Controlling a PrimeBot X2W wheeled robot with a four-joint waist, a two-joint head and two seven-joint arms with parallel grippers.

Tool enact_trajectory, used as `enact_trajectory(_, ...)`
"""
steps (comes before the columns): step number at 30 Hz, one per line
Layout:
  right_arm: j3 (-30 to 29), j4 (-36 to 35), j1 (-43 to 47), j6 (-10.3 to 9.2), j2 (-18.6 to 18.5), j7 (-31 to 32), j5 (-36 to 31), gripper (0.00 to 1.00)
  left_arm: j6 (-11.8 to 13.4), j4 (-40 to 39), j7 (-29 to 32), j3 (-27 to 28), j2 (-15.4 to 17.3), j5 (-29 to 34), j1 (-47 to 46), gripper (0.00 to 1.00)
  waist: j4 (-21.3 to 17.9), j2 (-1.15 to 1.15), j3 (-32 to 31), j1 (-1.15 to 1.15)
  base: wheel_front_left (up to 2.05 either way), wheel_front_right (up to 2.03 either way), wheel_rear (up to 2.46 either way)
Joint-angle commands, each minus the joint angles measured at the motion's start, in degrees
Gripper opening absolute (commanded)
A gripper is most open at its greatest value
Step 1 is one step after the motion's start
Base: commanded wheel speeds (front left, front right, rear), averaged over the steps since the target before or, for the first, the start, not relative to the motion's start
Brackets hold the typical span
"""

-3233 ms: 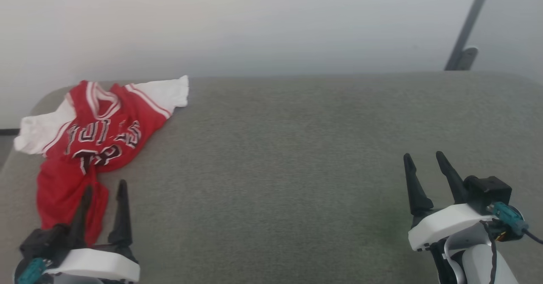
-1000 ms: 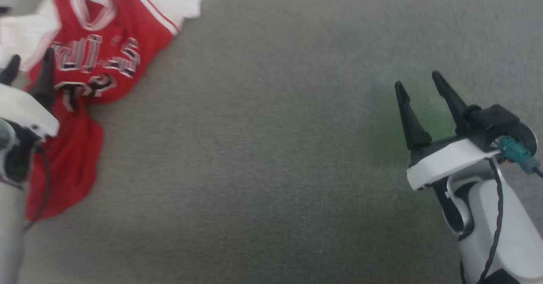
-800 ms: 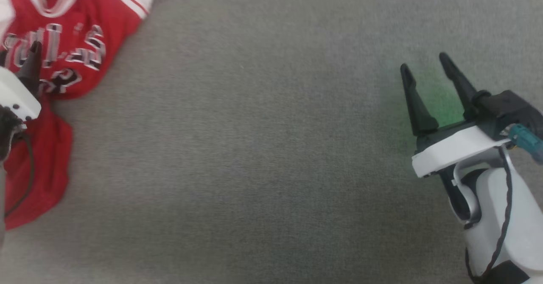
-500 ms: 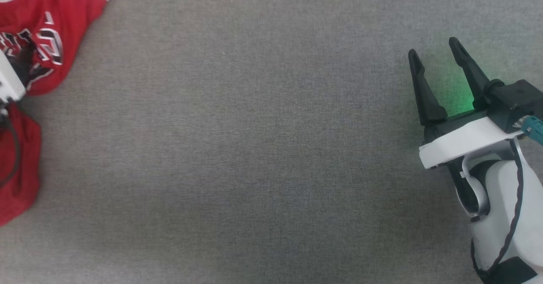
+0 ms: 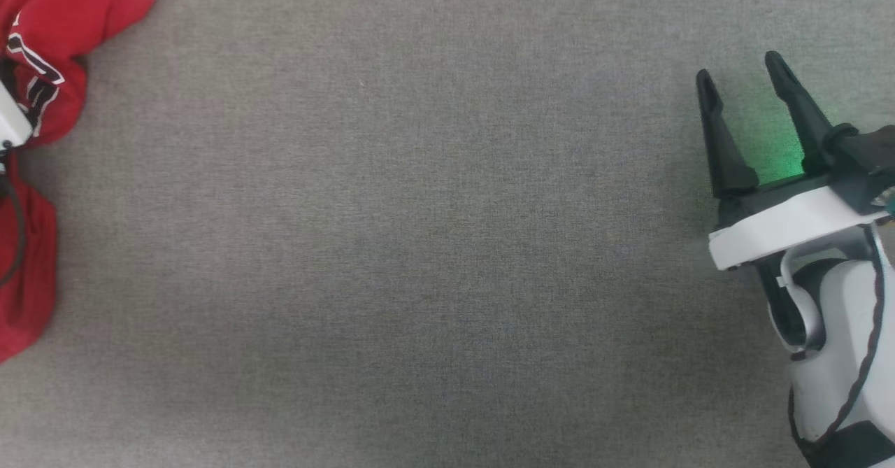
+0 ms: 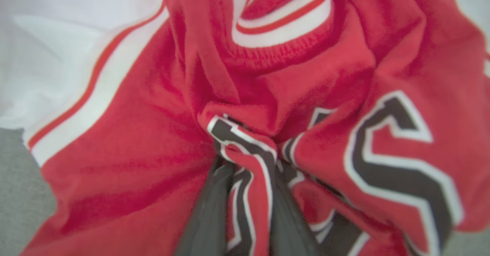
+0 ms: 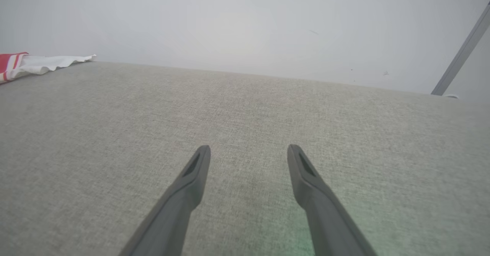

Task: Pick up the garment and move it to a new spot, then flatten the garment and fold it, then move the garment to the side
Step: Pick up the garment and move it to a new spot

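Left gripper (image 6: 250,168): fingers pinch a chest fold of garment (image 5: 63,6) at 10 o'clock, likely for lifting. Right gripper (image 5: 741,69), 3 o'clock: fingers spread, idle above table (image 5: 419,244).

Grey fabric surface (image 5: 419,244) (pale wall (image 7: 229,18) behind)

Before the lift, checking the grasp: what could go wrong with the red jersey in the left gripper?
The left gripper pinches only a small fold of the red, white-sleeved jersey at its black lettering; it may slip out on lifting. Held at one bunched point, the jersey may hang crumpled, with the open right gripper far off over the grey fabric surface.
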Motion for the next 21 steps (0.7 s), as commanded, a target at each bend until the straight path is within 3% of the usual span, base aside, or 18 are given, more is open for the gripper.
enact_trajectory(1,-0.70,0.19,0.40,-0.02,0.15,-0.48,0.04,1.00,-0.08,1.73,-0.24,-1.21,-1.81,0.71,2.82,0.00,0.54,0.00,-1.08,0.00,0.00,0.00,0.00)
enact_trajectory(11,-3.51,1.99,2.31,-0.01,0.85,-1.43,0.64,1.00,-0.64,-4.26,-6.47,-4.69,0.90,0.92,0.87,0.00,2.93,0.00,-8.10,0.00,0.00,0.00,0.00)
enact_trajectory(21,-4.01,4.43,4.86,-0.01,1.94,-2.22,1.38,1.00,-0.64,-16.30,-6.76,-9.67,5.14,-0.04,1.23,0.00,4.64,0.00,-15.81,0.00,0.00,0.00,0.00)
